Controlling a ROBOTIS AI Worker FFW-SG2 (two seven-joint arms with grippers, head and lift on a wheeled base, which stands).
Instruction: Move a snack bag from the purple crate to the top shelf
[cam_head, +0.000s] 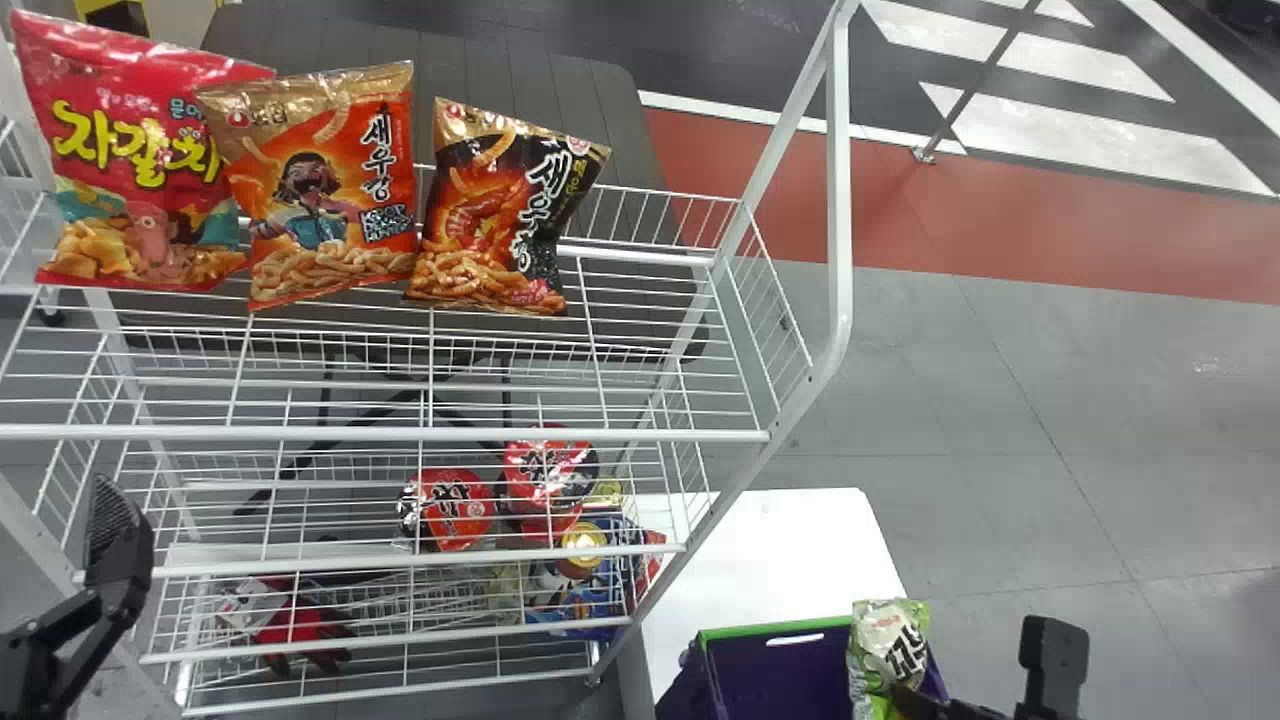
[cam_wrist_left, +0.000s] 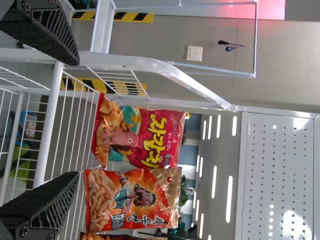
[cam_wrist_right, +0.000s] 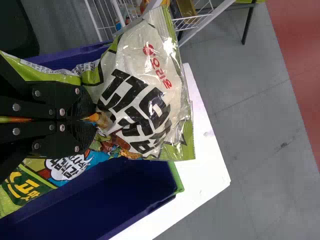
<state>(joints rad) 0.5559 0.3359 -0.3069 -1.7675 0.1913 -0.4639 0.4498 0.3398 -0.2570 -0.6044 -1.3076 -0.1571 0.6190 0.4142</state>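
Snack bag (cam_wrist_right: 145, 95) was pinched; shelving remained

The right hand's (cam_wrist_right: 94, 120) fingers pressed together on it above the purple crate (cam_head: 780, 670), by the counter's (cam_head: 790, 550) right edge. Carrying and placing were left: the top shelf (cam_head: 400, 433) held three other bags (cam_head: 325, 190). The left hand (cam_wrist_left: 78, 117) waited beside it, fingers spread.

Korean lettering (cam_head: 150, 148) marks the red bag (cam_head: 110, 225), orange bag (cam_head: 325, 225), black bag (cam_head: 485, 215) and green bag (cam_wrist_right: 152, 97).
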